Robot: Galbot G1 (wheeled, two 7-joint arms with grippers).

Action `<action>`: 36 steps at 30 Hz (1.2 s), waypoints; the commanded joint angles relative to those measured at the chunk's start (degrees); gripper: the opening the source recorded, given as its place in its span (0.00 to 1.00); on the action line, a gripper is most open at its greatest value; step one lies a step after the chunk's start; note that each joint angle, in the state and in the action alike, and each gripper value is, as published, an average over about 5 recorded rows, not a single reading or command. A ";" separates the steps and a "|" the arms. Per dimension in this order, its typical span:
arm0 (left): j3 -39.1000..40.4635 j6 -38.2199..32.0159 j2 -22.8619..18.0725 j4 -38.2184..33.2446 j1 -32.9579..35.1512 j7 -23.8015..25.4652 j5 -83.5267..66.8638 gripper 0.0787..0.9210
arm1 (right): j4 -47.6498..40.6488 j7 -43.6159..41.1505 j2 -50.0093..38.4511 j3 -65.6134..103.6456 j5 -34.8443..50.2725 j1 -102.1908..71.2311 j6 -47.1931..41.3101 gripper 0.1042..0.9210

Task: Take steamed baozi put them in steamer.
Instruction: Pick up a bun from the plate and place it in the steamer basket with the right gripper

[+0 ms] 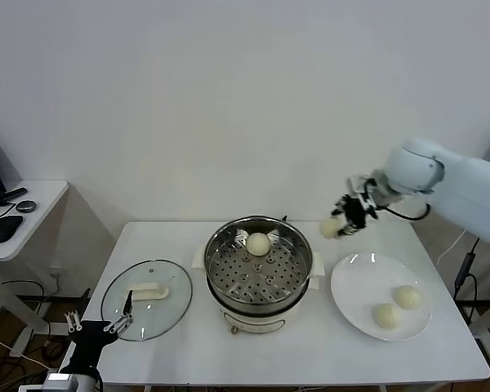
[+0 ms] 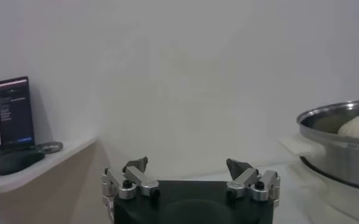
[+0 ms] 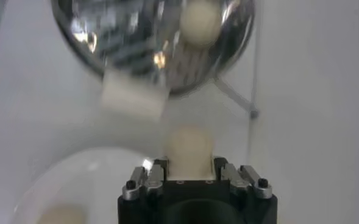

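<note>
The shiny steel steamer on its white base stands mid-table with one cream baozi on its perforated tray. My right gripper is raised in the air just right of the steamer's rim, shut on another baozi. Two more baozi lie on the white plate at the right. The steamer and the baozi inside it show beyond the held bun in the right wrist view. My left gripper hangs open, high over the table's front left, near the glass lid.
A round glass lid with a white handle lies flat left of the steamer. A side desk with a mouse and a laptop stands at the far left. A white wall runs close behind the table.
</note>
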 commanded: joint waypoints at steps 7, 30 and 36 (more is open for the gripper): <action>-0.25 1.00 -0.64 -2.25 0.09 -0.06 0.08 0.88 | 3.84 12.77 20.70 -8.22 19.95 4.11 -18.83 0.44; -1.18 0.18 -1.67 -2.40 0.45 -0.29 0.21 0.88 | -9.86 17.65 34.63 -7.02 16.77 -6.63 -20.25 0.45; -1.05 0.13 -1.60 -2.15 0.09 -0.30 0.21 0.88 | -11.65 18.15 35.84 -6.42 16.05 -7.95 -20.23 0.45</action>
